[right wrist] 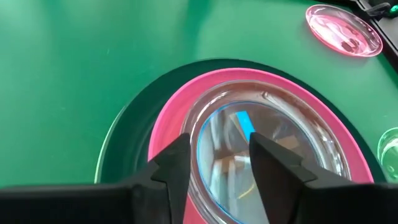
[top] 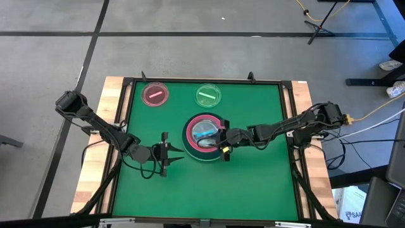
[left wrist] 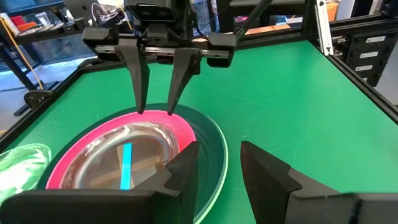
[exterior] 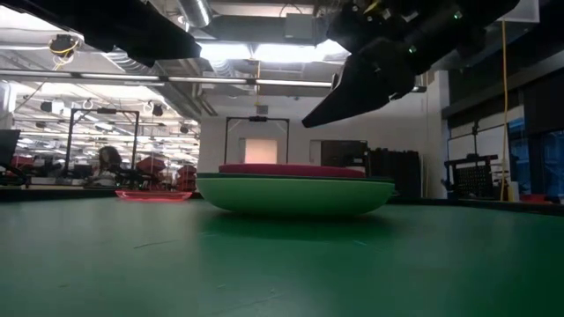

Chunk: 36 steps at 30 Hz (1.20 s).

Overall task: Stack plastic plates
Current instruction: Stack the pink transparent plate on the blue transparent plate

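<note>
The stack of plates [top: 202,136] stands mid-table: a light green plate [exterior: 295,198] at the bottom, then a dark green plate [left wrist: 211,155], then a pink plate [right wrist: 180,106]. A clear dish with a blue streak [right wrist: 249,143] lies in the pink one. My right gripper [right wrist: 217,162] is open and hovers above the stack's right rim, clear of it in the low view [exterior: 310,121]. My left gripper [top: 174,154] is open and high over the table, just left of the stack. A clear pink dish [top: 155,95] and a clear green dish [top: 207,95] rest on the mat near the far edge.
The green mat [top: 253,183] has a raised black frame [top: 288,126] around it. Bare mat lies on the near side and to the right of the stack. Beyond the table are a workshop room and cables.
</note>
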Motion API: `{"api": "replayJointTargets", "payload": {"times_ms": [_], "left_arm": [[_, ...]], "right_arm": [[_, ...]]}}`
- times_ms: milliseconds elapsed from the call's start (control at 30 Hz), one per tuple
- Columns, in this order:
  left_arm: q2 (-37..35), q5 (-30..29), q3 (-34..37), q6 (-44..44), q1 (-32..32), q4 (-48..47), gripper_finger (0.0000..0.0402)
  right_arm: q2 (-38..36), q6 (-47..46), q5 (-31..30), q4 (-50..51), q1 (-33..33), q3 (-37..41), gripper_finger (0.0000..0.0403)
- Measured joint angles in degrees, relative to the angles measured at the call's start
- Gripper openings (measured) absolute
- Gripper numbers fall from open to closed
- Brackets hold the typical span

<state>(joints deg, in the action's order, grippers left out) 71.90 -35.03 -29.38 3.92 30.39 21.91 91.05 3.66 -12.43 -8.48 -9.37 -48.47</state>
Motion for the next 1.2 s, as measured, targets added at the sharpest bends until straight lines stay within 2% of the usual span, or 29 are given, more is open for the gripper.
{"api": "replayJointTargets", "payload": {"times_ms": [233, 533, 733, 967, 1100, 1200], "left_arm": [[0.0, 0.0, 0.0, 0.48, 0.0, -0.72, 0.011], [0.02, -0.94, -0.3, 6.15, -1.56, -5.12, 0.011], [0.02, -0.94, -5.99, 12.45, -5.59, -22.16, 0.011], [-0.04, -0.65, -13.8, 19.83, -13.27, -47.6, 0.011], [-0.04, 0.82, -14.6, 20.84, -19.12, -55.72, 0.011], [-0.04, 1.73, -13.91, 17.77, -23.94, -59.42, 0.011]], "right_arm": [[-3.4, -0.06, 0.46, 1.7, -2.11, 0.02, 0.0165], [-4.07, -1.15, -1.71, 1.35, -14.8, 0.73, 0.0166], [-3.26, -1.95, -6.09, -4.0, -19.24, 3.29, 0.0166], [-3.04, -1.88, -9.63, -5.48, -19.43, 4.87, 0.0166], [-3.04, -1.84, -10.65, -5.48, -19.43, 4.98, 0.0166], [-3.04, -1.84, -10.61, -5.52, -19.43, 4.98, 0.0166]]}}
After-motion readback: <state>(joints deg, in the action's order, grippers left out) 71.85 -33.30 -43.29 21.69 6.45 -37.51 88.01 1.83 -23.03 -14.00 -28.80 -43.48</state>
